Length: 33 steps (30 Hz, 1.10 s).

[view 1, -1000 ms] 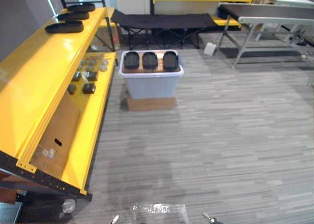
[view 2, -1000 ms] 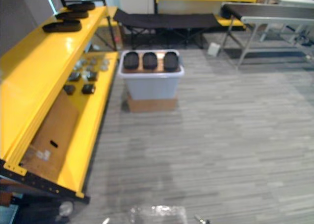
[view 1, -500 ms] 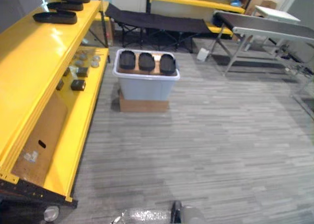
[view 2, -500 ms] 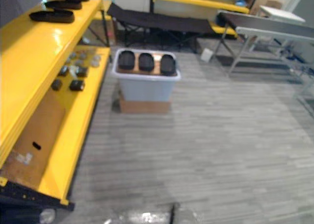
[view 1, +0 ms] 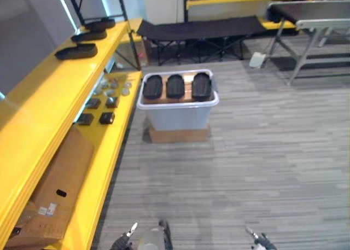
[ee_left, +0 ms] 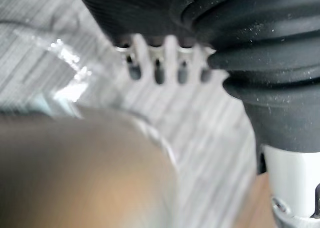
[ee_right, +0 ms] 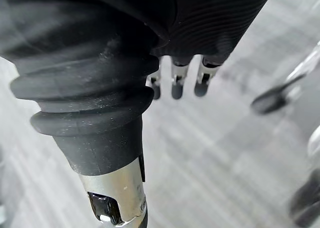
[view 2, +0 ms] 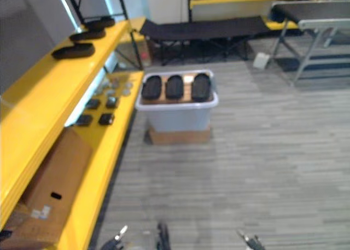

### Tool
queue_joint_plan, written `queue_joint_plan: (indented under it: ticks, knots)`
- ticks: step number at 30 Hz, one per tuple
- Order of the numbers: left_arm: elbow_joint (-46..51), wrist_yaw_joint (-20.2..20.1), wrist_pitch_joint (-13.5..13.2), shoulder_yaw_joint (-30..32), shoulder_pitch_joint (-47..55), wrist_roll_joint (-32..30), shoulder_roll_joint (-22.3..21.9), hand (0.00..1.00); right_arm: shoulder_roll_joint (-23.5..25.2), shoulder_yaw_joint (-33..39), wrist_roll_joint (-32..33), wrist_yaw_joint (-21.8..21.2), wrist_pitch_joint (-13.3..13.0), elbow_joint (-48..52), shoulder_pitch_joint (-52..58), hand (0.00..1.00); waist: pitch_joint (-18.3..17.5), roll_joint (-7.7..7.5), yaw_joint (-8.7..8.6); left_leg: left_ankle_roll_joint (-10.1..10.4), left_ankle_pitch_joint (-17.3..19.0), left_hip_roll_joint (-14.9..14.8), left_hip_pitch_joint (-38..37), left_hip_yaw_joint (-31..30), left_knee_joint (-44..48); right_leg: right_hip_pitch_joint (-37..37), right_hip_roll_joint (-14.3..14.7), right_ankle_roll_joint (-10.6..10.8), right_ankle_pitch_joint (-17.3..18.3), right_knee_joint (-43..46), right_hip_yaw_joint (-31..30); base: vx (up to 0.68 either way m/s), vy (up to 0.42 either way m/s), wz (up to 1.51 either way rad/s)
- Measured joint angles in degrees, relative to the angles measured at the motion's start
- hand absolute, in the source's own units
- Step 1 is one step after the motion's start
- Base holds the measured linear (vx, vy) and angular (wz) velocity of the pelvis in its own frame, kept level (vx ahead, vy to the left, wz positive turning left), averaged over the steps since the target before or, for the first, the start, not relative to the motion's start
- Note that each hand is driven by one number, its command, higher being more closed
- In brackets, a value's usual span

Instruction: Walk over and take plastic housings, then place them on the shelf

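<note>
Shifting with the robot's walk, the whole view had swung, yet the long yellow metal shelf (view 1: 44,102), pale plastic tub (view 1: 178,116) and three black oval plastic housings (view 1: 176,86) lay far beyond the straight, empty fingers of left hand (ee_left: 160,56) and right hand (ee_right: 177,78), so walking remained.

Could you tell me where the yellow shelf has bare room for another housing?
The top shelf is bare from the nearest housing towards the robot. The lower shelf is crowded: small parts farther off, a cardboard box nearer.
</note>
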<state>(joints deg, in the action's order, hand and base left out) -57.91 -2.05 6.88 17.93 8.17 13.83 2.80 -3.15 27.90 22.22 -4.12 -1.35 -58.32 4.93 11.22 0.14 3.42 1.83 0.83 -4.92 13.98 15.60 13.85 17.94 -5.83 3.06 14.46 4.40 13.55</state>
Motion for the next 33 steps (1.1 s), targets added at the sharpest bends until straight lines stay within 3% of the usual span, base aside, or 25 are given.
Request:
queue_joint_plan:
  ticks: [1, 2, 3, 4, 5, 6, 7, 10, 12, 13, 15, 17, 19, 20, 21, 23, 25, 27, 28, 29, 31, 32, 33]
  knots:
    - [-0.93, -0.21, -0.25, -0.3, 0.66, -1.58, 1.82, 0.0, 1.53, -0.26, 0.97, -0.1, 0.11, -0.25, -0.76, 0.0, -0.22, -2.55, -0.02, -1.61, 0.82, 2.08, -0.27, 0.57, 1.55, -0.2, -2.72, -1.23, 2.68, 2.41, -0.14, 0.53, 0.234, -0.02]
    - [-2.19, -0.19, -0.11, -0.54, 0.6, -3.02, 2.85, 0.0, 1.88, -0.8, 1.82, -0.14, 0.26, -1.71, -1.44, 0.0, 0.08, -4.45, -0.57, -3.7, 1.07, 3.75, -1.23, -0.29, 1.75, -2.31, -4.06, -1.62, 1.64, 9.73, -1.65, 0.46, 0.179, 0.04]
    - [-2.47, -0.21, 0.06, -0.8, 0.5, -3.81, 3.1, 0.0, 1.95, -1.35, 1.86, -0.27, 0.47, -2.18, -1.82, 0.0, 0.31, -4.81, -0.9, -4.78, 1.1, 4.05, -1.97, -0.44, 1.73, -4.43, -4.73, -1.12, 0.91, 15.37, -2.31, 0.46, 0.194, 0.04]
    - [-3.05, -0.16, 0.14, -1.25, 0.55, -5.03, 3.74, 0.0, 2.38, -2.33, 2.91, -0.94, 1.34, -3.29, -2.37, 0.0, 0.94, -5.0, -0.91, -6.12, 2.71, 4.5, -4.73, -0.38, 1.09, -10.03, -6.66, 1.47, -3.19, 29.37, -3.09, 0.45, 0.238, 0.02]
    - [-3.5, -0.08, -0.01, -1.84, 0.15, -5.46, 4.3, 0.0, 2.9, -2.4, 3.09, -1.53, 2.18, -4.25, -2.89, 0.0, 2.24, -4.65, -0.81, -5.94, 3.84, 4.59, -7.4, -0.36, 0.25, -13.96, -8.05, 2.71, -4.49, 38.74, -3.56, 0.53, 0.267, 0.02]
    - [-3.98, 0.6, -0.5, -4.54, -0.48, -5.13, 5.37, 0.0, 3.57, -2.31, 2.71, -3.17, 2.8, -5.39, -2.34, 0.0, 2.93, -4.94, -1.03, -5.42, 5.02, 4.62, -12.03, -0.41, -1.43, -18.05, -8.86, 2.27, -1.1, 43.74, -2.55, 0.45, 0.199, 0.03]
    - [-3.98, 0.7, -0.68, -5.38, -0.5, -4.91, 5.66, 0.0, 3.68, -2.1, 2.7, -3.52, 2.26, -5.16, -1.72, 0.0, 2.93, -4.89, -1.03, -5.33, 5.22, 4.61, -13.63, -0.29, -2.17, -19.17, -8.89, 2.05, -0.15, 42.72, -1.82, 0.44, 0.158, 0.07]
    - [-3.89, 0.62, -2.44, -5.8, -3.33, -2.56, 5.72, 0.0, 3.33, -2.11, 2.79, -4.35, 2.64, -5.28, -0.92, 0.0, 2.85, -4.25, -1.56, -3.91, 6.42, 4.17, -17.63, -0.69, -4.39, -22.36, -7.19, 2.79, 0.64, 25.27, 0.66, 0.36, 0.073, 0.21]
    - [-1.41, 0.64, -4.6, -5.36, -6.96, 2.29, 4.45, 0.0, 3.28, -0.26, 3.53, -4.66, 3.69, -4.57, -0.63, 0.0, 3.16, -2.4, -1.6, -3.13, 9.91, 1.85, -17.95, -0.76, -1.94, -25.87, -5.61, 1.85, -5.86, 8.83, 0.64, 0.42, 0.018, 0.18]
    - [-0.56, 0.63, -5.17, -4.84, -7.21, 4.11, 3.9, 0.0, 3.09, -0.18, 3.32, -4.67, 3.88, -4.02, -0.51, 0.0, 3.12, -1.78, -1.58, -2.56, 11.26, 0.84, -17.98, -0.7, -0.63, -26.46, -5.09, 1.31, -7.66, 6.48, 0.57, 0.37, -0.033, -0.12]
    - [1.73, 0.64, -5.54, -2.98, -7.45, 9.04, 1.48, 0.0, 2.69, -1.26, 1.36, -4.7, 4.28, -2.53, 0.71, 0.0, 2.52, -0.67, -1.6, 0.5, 16.19, -2.54, -19.52, -0.76, 4.58, -26.75, -3.91, 0.57, -12.65, 4.46, 0.64, 0.4, -0.123, -0.06]
    - [2.24, 1.09, -5.47, -3.0, -7.39, 10.87, -0.32, 0.0, 2.56, -2.18, 1.24, -4.62, 4.76, -1.65, 1.8, 0.0, 1.95, -1.13, -1.26, 2.87, 18.84, -3.65, -21.52, -1.13, 5.97, -26.47, -3.77, 0.21, -13.8, 5.85, 0.66, 0.46, -0.242, 0.1]
    - [2.44, 4.01, -5.48, -2.57, -6.33, 10.92, -2.29, 0.0, 2.73, -2.18, 1.4, -4.53, 5.53, -1.19, 2.37, 0.0, 1.04, -1.54, -1.22, 5.0, 20.95, -4.74, -22.9, -1.96, 6.03, -26.22, -2.87, -0.19, -14.35, 7.85, 2.14, 0.59, -0.4, 0.22]
    - [2.27, 6.24, -5.54, -1.83, -5.68, 11.01, -2.96, 0.0, 2.65, -2.05, 1.79, -4.53, 5.69, -1.23, 2.68, 0.0, -0.29, -0.84, -1.44, 6.31, 21.72, -6.4, -23.2, -2.9, 7.2, -26.18, -1.7, 0.12, -15.88, 9.72, 3.43, 0.58, -0.434, 0.29]
    - [1.66, 8.39, -5.77, 0.29, -5.52, 11.14, -4.6, 0.0, 1.28, -2.5, 1.45, -4.36, 5.65, -1.4, 2.64, 0.0, -1.2, 1.14, -1.39, 6.15, 20.08, -9.37, -19.54, -5.11, 14.95, -25.76, 0.51, -1.39, -13.7, 10.97, 4.58, 0.38, -0.287, 0.23]
    - [0.8, 10.52, -6.88, 2.81, -5.47, 11.13, -5.8, 0.0, -0.46, -3.39, 0.6, -4.07, 5.54, -1.52, 2.61, 0.0, -1.38, 3.25, -0.85, 5.28, 15.6, -12.67, -11.37, -9.02, 31.14, -21.8, 2.81, -2.57, -12.59, 8.44, 5.65, 0.39, -0.319, 0.09]
    - [0.2, 11.21, -7.67, 1.98, -4.42, 11.13, -5.68, 0.0, -1.02, -3.28, -1.83, -3.69, 4.88, -2.68, 2.47, 0.0, -1.4, 3.64, -1.07, 6.45, 15.44, -13.07, -9.8, -7.44, 34.74, -15.0, 2.9, -2.61, -12.59, 3.98, 6.44, 0.43, -0.344, 0.12]
    - [0.52, 11.19, -7.84, -0.2, -3.02, 10.79, -5.28, 0.0, -1.02, -3.28, -3.58, -3.66, 3.55, -3.52, 2.41, 0.0, -1.64, 3.18, -0.83, 7.04, 14.84, -11.43, -9.91, -4.92, 27.01, -10.54, 1.97, -2.53, -12.54, 0.74, 6.88, 0.32, -0.207, 0.02]
    - [0.49, 11.07, -7.8, -1.22, -2.91, 10.33, -4.81, 0.0, -1.07, -3.33, -4.54, -3.97, 2.56, -3.33, 1.41, 0.0, -1.67, 3.2, -0.83, 6.28, 13.6, -10.47, -8.75, -3.37, 16.82, -9.33, 1.73, -1.85, -12.15, -1.88, 7.06, 0.24, -0.076, -0.11]
    - [0.47, 10.96, -7.69, -1.22, -3.08, 10.28, -4.83, 0.0, -1.1, -3.39, -5.31, -4.2, 2.02, -3.29, 1.08, 0.0, -1.63, 3.31, -0.92, 5.88, 12.53, -10.09, -8.18, -3.39, 12.51, -9.11, 1.74, -1.71, -12.22, -2.33, 7.18, 0.23, -0.04, -0.05]
    - [0.48, 10.35, -7.5, -1.28, -3.06, 9.1, -4.72, 0.0, -1.37, -5.45, -9.95, -6.29, -0.97, -2.56, 1.43, 0.0, -1.61, 3.14, -0.49, 5.1, 7.73, -8.32, -7.48, -4.38, 2.37, -8.66, 1.19, -0.64, -11.52, -2.6, 7.96, 0.18, 0.069, 0.13]
    - [0.44, 10.13, -7.46, -1.53, -2.94, 7.63, -4.56, 0.0, -2.42, -10.01, -12.8, -8.62, -3.24, -1.57, 1.86, 0.0, -1.61, 3.24, -0.28, 5.08, 1.16, -6.91, -7.68, -5.9, -1.77, -8.53, 0.88, 0.78, -10.47, -1.7, 8.15, 0.25, 0.189, 0.12]
    - [0.46, 9.71, -7.3, -1.85, -2.88, 7.5, -3.81, 0.0, -2.68, -13.29, -14.76, -9.94, -4.81, -1.04, 1.34, 0.0, -1.4, 2.74, 0.03, 5.37, -1.74, -5.89, -7.96, -7.17, -3.1, -8.48, 0.41, 1.61, -9.88, -1.22, 8.1, 0.21, 0.2, 0.16]
